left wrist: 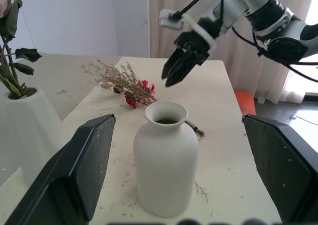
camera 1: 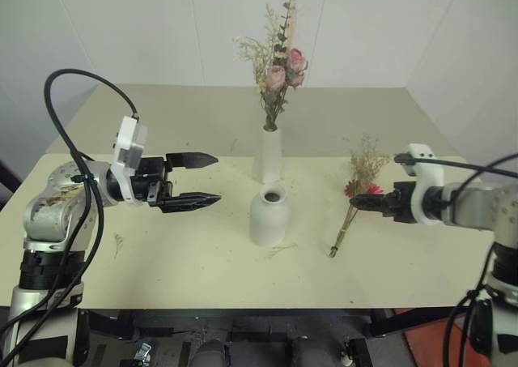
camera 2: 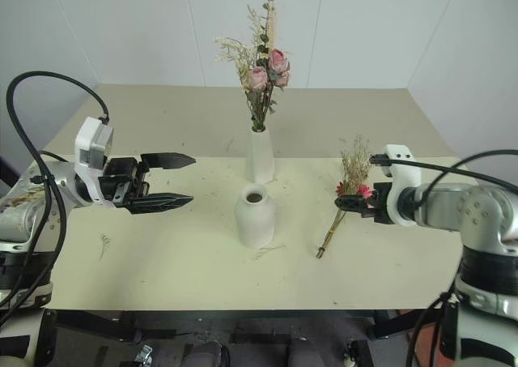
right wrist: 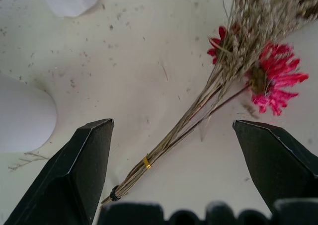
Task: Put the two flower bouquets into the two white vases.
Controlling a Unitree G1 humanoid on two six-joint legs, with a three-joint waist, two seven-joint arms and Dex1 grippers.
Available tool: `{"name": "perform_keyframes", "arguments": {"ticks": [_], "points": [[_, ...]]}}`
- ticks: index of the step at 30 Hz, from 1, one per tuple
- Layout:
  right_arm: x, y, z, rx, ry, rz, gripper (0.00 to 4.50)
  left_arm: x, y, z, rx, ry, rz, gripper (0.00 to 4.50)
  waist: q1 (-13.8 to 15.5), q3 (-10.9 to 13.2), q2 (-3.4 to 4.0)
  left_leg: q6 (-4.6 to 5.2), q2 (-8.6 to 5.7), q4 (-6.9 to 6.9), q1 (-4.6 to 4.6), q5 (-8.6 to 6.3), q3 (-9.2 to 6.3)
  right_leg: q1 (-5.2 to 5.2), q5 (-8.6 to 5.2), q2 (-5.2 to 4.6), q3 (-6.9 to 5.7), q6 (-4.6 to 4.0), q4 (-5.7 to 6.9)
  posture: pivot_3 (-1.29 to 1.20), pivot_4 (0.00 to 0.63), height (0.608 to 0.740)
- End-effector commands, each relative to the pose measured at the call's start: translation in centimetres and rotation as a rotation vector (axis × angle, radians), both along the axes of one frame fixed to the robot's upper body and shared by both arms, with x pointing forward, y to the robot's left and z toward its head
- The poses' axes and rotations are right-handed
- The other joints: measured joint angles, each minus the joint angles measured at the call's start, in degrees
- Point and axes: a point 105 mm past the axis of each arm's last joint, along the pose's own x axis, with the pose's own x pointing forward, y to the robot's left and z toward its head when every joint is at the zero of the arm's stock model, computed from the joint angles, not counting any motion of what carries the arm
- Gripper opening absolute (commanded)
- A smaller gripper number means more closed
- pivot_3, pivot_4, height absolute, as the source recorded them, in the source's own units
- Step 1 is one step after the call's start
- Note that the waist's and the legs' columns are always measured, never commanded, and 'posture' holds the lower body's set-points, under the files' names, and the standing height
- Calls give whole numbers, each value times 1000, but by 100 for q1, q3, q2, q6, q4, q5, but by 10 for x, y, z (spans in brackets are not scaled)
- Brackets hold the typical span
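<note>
Head view: the pale pink rose bouquet [camera 1: 278, 67] already stands in the tall, slim white ceramic vase [camera 1: 269, 155]. The thin beige-sprig, pink-daisy bouquet [camera 1: 356, 195] lies on the bench [camera 1: 186, 262], right of the empty squat white bottle vase [camera 1: 269, 215]. The left claw [camera 1: 212, 179] hangs open, empty.

Right wrist view: the right claw [right wrist: 171, 128] gapes open above the daisy stems. Judged next: descend and close around them.

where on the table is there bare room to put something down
Bare table along the front edge, left of the short vase below the left claw, and across the far strip behind the tall vase. Crowded: the two vases at centre and the daisy bunch under the right claw.

Beige table [camera 1: 202, 278], white walls [camera 1: 162, 27], curtain [left wrist: 159, 21]
</note>
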Motion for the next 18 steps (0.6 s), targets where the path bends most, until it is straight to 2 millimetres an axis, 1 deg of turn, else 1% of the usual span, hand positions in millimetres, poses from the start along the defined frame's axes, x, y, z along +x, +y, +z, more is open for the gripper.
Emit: {"name": "perform_keyframes", "arguments": {"ticks": [1, 3, 6, 7, 9, 11, 13, 14, 15, 16, 18], "points": [[16, -3, -9, 23, 83, -94, 4500, -5, -2, 8, 0, -36, -13, 4457, -22, 0, 0, 0, 0, -1, 0, 0, 0, -1, 0, 1, 0, 0, 0, 0, 150, 740], [21, 0, -15, 25, 121, -115, 4500, -5, -2, 8, 1, -36, -12, 4457, -31, 0, 0, 0, 1, -4, -4, 0, 0, -8, 0, 2, 1, 0, 2, 0, 150, 740], [30, -1, -30, 11, 200, -194, 4500, -3, -2, 8, 6, -40, 6, 4457, -44, 0, 1, 0, 1, -5, -9, 0, 0, -12, 0, 2, 1, 0, 0, 0, 150, 740], [33, -2, -34, 0, 211, -224, 4500, -3, -2, 8, 6, -42, 11, 4457, -46, 0, 1, 0, 1, -4, -8, 0, 1, -12, 1, 2, 1, 0, 0, 0, 150, 740], [39, -3, -37, -2, 190, -257, 4500, -2, -2, 8, 5, -44, 16, 4457, -47, 0, 1, 0, 2, -4, -8, 0, 0, -11, 1, 2, 0, 0, 1, 0, 150, 740], [45, 3, -34, 9, 170, -250, 4135, -4, -1, 9, 5, -45, 18, 4500, -49, -1, 1, 0, 2, -4, -7, 0, 0, -8, 1, 1, -2, 0, 0, 0, 150, 740], [48, 13, -29, 25, 136, -221, 3608, -5, -1, 9, 6, -45, 21, 4500, -58, 0, 1, 0, 2, -4, -5, 0, 0, -6, 1, 1, -2, 1, -1, 0, 150, 740], [50, 15, -26, 24, 113, -216, 3299, -5, 0, 9, 6, -45, 23, 4500, -70, -1, 1, 0, 2, -4, -5, 0, -1, -7, 1, 2, -2, 1, 0, 0, 150, 740], [52, 15, -24, 26, 82, -225, 2886, -5, 0, 9, 7, -45, 25, 4500, -80, 0, 1, 0, 3, -5, -5, 0, -1, -8, 1, 2, -2, 1, 0, 0, 150, 740], [54, 15, -22, 36, 68, -229, 2586, -5, 0, 9, 7, -46, 27, 4500, -97, 0, 1, 0, 3, -5, -6, 0, -1, -9, 1, 2, -1, 1, 0, 0, 150, 740], [57, 14, -18, 60, 44, -243, 1838, -4, 0, 9, 9, -47, 29, 4500, -132, 0, 2, 0, 2, -6, -8, 0, -1, -10, 1, 2, -1, 1, 0, 0, 150, 740]]}}
